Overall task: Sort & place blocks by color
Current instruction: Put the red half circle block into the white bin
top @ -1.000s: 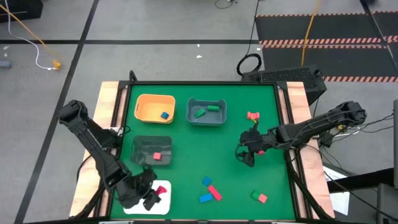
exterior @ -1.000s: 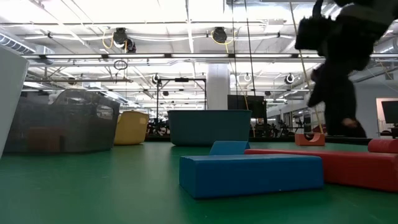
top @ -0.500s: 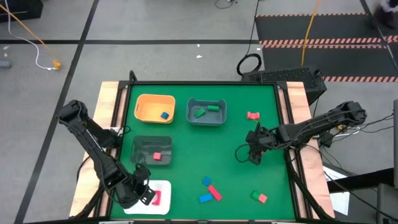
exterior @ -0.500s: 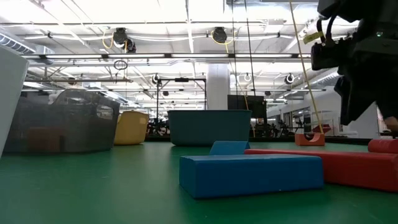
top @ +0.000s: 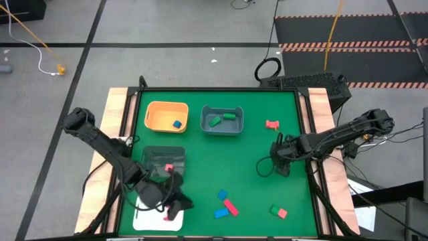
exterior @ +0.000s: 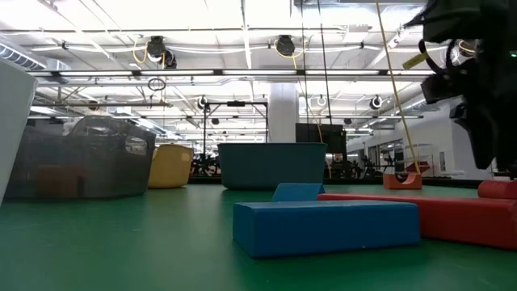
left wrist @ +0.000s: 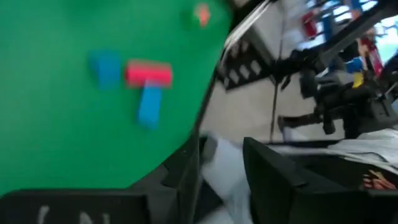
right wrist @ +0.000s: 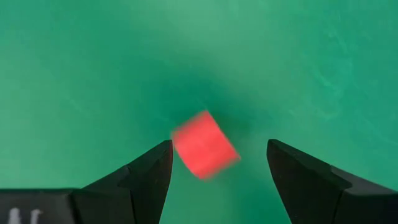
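Observation:
A red block [right wrist: 205, 152] lies on the green mat between the open fingers of my right gripper [right wrist: 218, 144], which points down at the mat's right side [top: 279, 167]; the gripper hides this block in the high view. My left gripper [top: 175, 203] hovers over the right part of the white tray [top: 144, 217], open, with nothing between its fingers [left wrist: 222, 149]. Two blue blocks [top: 221, 213] and a red bar [top: 231, 206] lie near the front middle. A green and a red block [top: 278, 212] lie at the front right. Another red block [top: 271, 124] lies at the far right.
At the back stand an orange bin [top: 150, 110] with a blue block and a grey bin [top: 222, 130] with two green blocks. A clear bin [top: 150, 152] holds a red block. A small red piece [top: 167, 215] shows on the white tray. The mat's middle is bare.
My left gripper has swung from the white tray's middle toward the table's right, turning as it went, and now hangs over the tray's right part. My right gripper has tipped to point down and has shifted a little toward the table's right edge.

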